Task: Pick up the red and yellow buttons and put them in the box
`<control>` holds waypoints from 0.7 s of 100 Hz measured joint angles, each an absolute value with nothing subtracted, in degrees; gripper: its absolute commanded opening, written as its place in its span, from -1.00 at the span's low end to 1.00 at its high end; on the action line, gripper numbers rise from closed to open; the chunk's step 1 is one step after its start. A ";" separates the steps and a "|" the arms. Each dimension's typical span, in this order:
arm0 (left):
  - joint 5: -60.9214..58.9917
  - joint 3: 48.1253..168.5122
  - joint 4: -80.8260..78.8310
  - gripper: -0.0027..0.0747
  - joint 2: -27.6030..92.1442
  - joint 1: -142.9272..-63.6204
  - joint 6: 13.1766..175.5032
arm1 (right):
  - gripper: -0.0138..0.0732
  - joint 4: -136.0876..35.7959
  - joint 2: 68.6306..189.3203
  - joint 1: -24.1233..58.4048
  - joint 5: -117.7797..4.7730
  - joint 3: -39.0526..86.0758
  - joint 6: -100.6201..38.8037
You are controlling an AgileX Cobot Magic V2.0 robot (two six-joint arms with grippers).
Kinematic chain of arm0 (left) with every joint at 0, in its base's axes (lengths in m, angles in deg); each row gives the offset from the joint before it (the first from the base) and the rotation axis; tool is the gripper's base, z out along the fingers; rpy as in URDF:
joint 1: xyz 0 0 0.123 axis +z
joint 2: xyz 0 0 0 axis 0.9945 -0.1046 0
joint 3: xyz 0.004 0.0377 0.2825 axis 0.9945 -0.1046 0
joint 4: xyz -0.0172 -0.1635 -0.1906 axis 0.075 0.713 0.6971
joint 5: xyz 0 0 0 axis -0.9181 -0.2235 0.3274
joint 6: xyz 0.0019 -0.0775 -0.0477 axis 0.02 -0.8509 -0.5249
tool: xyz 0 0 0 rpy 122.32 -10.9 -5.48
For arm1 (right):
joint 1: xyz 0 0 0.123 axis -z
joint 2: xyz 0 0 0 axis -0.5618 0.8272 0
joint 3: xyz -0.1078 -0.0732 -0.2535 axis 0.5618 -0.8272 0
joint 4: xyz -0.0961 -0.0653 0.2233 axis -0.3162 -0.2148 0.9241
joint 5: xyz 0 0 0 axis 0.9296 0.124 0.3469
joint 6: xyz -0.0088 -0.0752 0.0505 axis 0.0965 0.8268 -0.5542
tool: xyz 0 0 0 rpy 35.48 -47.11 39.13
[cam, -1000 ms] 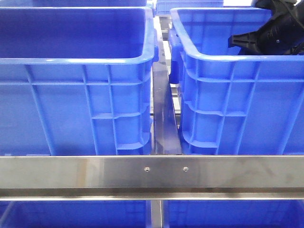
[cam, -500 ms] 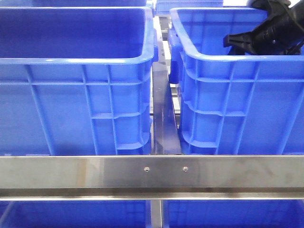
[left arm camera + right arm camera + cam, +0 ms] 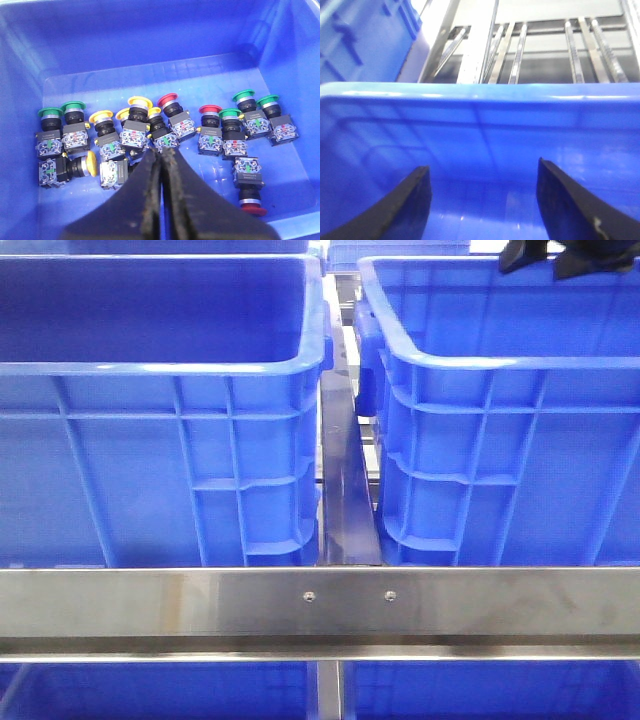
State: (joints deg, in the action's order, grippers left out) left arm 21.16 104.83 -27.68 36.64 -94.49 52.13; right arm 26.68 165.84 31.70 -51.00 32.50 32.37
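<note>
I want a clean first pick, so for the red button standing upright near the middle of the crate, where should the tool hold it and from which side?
Judging by its pose, come from above and close on the black collar just under the red button's mushroom cap. The cap overhangs, which should stop slipping. A green button crowds one flank, so close from the clearer sides. The left tool is shut and must open first.

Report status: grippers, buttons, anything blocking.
Left gripper shut, empty, over buttons in blue crate. Right gripper open, empty, over another crate. Red buttons and yellow buttons unpicked. No obstruction seen.
</note>
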 measured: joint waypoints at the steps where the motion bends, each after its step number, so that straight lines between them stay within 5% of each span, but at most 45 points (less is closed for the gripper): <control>1: 21.16 104.83 -27.68 -0.98 36.64 -94.49 52.13 | 0.43 26.68 165.53 31.70 -51.03 32.26 32.37; 70: 21.16 104.83 -27.68 -0.98 36.64 -94.49 52.13 | 0.38 26.68 124.32 31.70 -51.29 5.51 32.37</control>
State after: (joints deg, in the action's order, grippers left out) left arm 21.16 104.83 -27.68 36.64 -94.49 52.13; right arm 26.68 124.32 31.70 -51.29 5.51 32.37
